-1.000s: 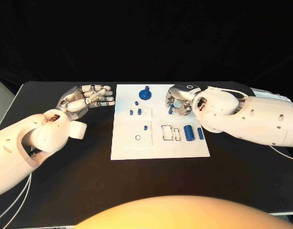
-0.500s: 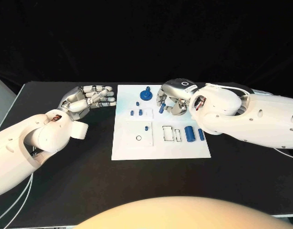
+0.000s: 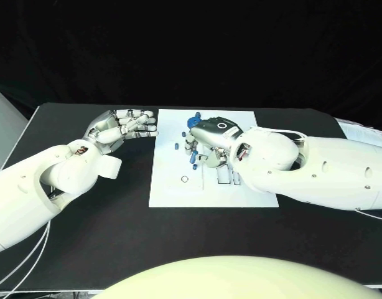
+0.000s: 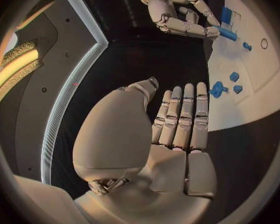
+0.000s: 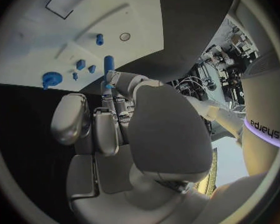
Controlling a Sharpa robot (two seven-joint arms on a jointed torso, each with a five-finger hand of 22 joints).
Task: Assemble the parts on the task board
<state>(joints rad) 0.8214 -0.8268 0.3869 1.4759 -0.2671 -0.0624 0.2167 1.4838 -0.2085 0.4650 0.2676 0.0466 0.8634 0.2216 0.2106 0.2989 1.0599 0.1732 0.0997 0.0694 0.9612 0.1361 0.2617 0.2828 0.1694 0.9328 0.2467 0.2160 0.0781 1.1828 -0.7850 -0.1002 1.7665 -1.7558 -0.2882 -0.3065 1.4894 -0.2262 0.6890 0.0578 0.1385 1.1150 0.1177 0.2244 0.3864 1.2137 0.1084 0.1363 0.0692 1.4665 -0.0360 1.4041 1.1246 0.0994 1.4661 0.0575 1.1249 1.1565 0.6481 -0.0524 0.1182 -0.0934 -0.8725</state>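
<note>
My right hand (image 3: 211,138) is over the middle of the task board (image 3: 168,193), fingers closed round a blue cylindrical peg (image 5: 108,64); the right wrist view shows the peg pinched at the fingertips with most of its length standing clear of them, and the left wrist view shows the same peg (image 4: 226,33) carried just above the white plate. My left hand (image 3: 119,128) is beside the board's left edge, fingers straight and side by side, holding nothing. Parts on the board: a blue knob-like piece (image 5: 52,78) near the far edge, two small blue blocks (image 5: 80,64) close by it, a short blue pin (image 5: 99,39) standing further in, and a round hole (image 5: 125,36) near that pin. Risks, in my judgement: the peg is held near one end only, so it could tilt in the pinch and meet a hole off-axis, jamming or slipping free; my fingers pass close to the small blocks and pin and could knock them; the board could slide under a sideways push, since my left hand is not resting on it. Concealment: in the head view my right arm covers the right half of the board, so the recesses and parts beneath it cannot be checked, and I cannot tell which hole the peg is meant for.
</note>
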